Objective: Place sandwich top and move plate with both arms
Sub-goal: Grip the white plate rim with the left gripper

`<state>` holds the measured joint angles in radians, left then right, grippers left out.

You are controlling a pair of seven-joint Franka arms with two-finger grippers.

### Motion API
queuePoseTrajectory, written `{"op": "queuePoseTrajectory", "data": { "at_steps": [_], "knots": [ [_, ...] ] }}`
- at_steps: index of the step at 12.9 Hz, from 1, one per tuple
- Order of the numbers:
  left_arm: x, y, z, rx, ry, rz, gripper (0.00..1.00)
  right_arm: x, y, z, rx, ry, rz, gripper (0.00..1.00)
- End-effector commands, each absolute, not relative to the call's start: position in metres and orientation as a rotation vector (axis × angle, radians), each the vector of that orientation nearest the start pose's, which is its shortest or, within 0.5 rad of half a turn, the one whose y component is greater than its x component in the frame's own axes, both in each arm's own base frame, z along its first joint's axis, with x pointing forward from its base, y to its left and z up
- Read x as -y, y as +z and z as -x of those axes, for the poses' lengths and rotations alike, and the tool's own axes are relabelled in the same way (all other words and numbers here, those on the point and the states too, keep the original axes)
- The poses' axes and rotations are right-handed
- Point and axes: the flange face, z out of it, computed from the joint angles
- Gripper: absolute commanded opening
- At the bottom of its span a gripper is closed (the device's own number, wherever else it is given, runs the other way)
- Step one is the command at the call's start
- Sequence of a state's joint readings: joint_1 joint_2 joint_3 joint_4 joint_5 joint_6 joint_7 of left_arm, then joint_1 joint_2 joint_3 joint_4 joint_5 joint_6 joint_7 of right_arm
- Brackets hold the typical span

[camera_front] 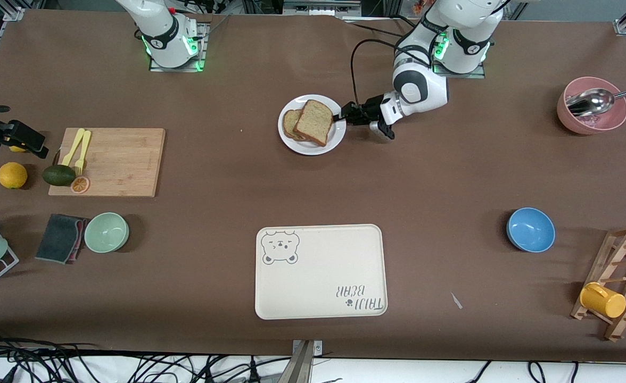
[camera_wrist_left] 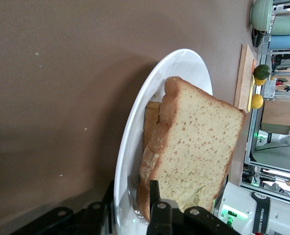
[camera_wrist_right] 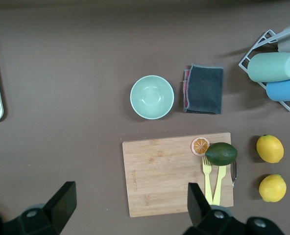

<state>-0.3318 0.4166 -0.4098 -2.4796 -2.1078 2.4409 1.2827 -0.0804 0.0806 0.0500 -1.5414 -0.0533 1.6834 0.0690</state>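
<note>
A small round white plate with a raised rim point(camera_front: 313, 147) sat on the brown table point(camera_front: 451, 175), between the 2 arms' bases and farther from the front camera than the cream rectangular bear-print tray point(camera_front: 321, 271). On it lay the sandwich top point(camera_front: 314, 121), a plain tan speckled bread slice with a darker brown crust, tilted and leaning over a second bread slice point(camera_front: 290, 123) that showed only partly beneath it. The left arm's black two-finger gripper point(camera_front: 340, 117) was down at the plate's rim on the side toward the left arm's end of the table; in the left wrist view its fingers point(camera_wrist_left: 155, 196) straddled the white rim point(camera_wrist_left: 130, 147), 1 above it beside the bread and 1 below, closing on the rim, though whether they were clamped tight could not be told. The right arm's gripper point(camera_wrist_right: 128, 205) hung high over the pale wooden cutting board point(camera_wrist_right: 177, 174) toward the right arm's end of the table, its jaws spread wide and holding nothing, the arm waiting. On that board lay 2 yellow plastic forks point(camera_wrist_right: 212, 178), a dark green avocado point(camera_wrist_right: 221, 153) and an orange slice point(camera_wrist_right: 200, 145); near it sat a pale green bowl point(camera_wrist_right: 152, 96), a folded grey cloth point(camera_wrist_right: 204, 89) and 2 yellow lemons point(camera_wrist_right: 270, 148). A blue bowl point(camera_front: 530, 229) stood well apart toward the left arm's end.
</note>
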Motion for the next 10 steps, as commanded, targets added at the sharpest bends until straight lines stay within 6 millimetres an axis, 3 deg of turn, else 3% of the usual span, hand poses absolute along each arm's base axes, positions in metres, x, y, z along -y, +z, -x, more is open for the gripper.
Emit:
{"op": "queuePoseTrajectory", "data": {
  "at_steps": [1,5,10],
  "knots": [
    [0.3077,0.1156,-0.2896,-0.093,-0.053,-2.149,0.18,0.0192,0.6085,-0.5866,-0.145,-0.113,3.195,1.00],
    [0.3066,0.1153,-0.2905,-0.099,-0.050,-2.150,0.01,0.0173,0.6125,-0.5892,-0.139,-0.152,3.192,1.00],
    [0.3078,0.1177,-0.2926,-0.125,-0.037,-2.142,0.00,0.0263,0.6099,-0.5903,-0.158,-0.147,3.193,1.00]
  ]
}}
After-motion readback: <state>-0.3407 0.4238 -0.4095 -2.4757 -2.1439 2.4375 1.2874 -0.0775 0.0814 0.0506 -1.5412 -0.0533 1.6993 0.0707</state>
